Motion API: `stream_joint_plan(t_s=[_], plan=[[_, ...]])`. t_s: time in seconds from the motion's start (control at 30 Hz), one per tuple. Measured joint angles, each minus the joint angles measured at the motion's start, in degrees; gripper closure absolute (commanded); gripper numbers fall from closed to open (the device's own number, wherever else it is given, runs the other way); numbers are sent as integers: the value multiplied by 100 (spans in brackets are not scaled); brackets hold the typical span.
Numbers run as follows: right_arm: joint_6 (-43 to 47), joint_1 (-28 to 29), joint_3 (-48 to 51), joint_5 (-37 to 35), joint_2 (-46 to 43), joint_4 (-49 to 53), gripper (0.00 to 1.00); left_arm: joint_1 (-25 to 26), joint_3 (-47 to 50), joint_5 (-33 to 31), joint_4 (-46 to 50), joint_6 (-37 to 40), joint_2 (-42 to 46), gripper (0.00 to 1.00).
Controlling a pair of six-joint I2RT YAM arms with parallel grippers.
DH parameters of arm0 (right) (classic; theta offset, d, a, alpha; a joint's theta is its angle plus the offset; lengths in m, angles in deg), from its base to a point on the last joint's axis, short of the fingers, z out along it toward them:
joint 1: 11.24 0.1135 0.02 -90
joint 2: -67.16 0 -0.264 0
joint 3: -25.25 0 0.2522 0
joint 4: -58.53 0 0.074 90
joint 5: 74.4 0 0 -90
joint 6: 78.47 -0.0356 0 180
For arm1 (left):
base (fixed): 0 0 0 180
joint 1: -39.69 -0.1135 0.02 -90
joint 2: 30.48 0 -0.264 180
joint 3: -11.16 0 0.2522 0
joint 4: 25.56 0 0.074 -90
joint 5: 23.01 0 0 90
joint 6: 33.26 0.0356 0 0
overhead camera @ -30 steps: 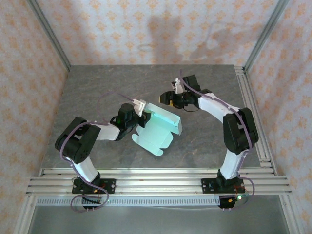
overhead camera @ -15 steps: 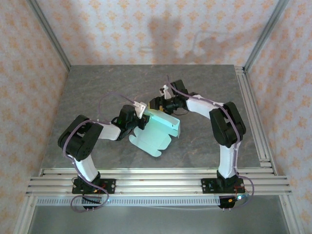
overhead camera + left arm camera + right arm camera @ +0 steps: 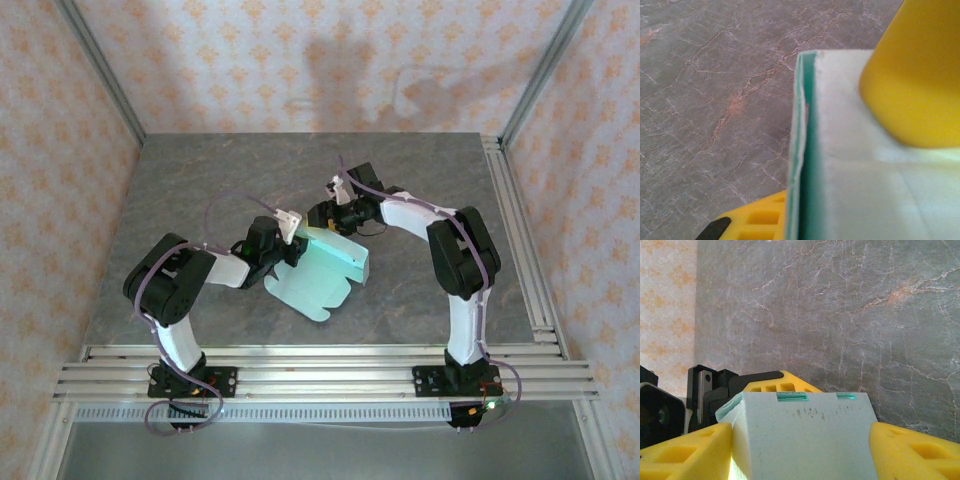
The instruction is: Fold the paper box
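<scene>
Here the box (image 3: 325, 275) lies at the middle of the table (image 3: 200, 180), with a flat panel pointing to the lower edge of the top view. One raised wall runs from upper left to lower right along its upper side. Both grippers are at the upper left end of that wall, close to each other.

The left gripper (image 3: 288, 238) reaches in from the left. In its wrist view one yellow finger (image 3: 920, 75) lies on the pale face and the other sits under the folded edge, so it looks closed on the wall.

The right gripper (image 3: 322, 214) reaches in from the upper right. In its wrist view the wall's end stands straight ahead between the two wide-set fingers (image 3: 685, 450), each at or just beside a side of the card. Whether they press it or merely straddle it cannot be told.

The next move probably turns on this: the wall's length runs away from the right gripper toward the lower right, while the left gripper holds the same corner from the other side.

Compared with a second earlier, the right gripper has moved down and left in the top view, from close beside the box to its corner. The left gripper and the box sit about where they were.
</scene>
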State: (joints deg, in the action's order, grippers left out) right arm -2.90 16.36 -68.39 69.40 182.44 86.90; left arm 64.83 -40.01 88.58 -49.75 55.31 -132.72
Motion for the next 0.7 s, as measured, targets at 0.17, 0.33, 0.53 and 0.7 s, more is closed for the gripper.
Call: stream_joint_plan(t_s=[0.17, 0.33, 0.53, 0.7], plan=[[59, 0, 0, 0, 0, 20, 31, 0, 0, -2, -2, -7, -4, 94], [55, 0, -13, -2, -2, 11, 30, 11, 0, -13, -7, 22, -4, 100], [-98, -9, 146, -120, -166, -136, 24, 15, 0, -13, -7, 26, -4, 100], [-529, -225, 710, -326, -660, -634, 27, 13, 0, 37, 7, 20, 22, 100]])
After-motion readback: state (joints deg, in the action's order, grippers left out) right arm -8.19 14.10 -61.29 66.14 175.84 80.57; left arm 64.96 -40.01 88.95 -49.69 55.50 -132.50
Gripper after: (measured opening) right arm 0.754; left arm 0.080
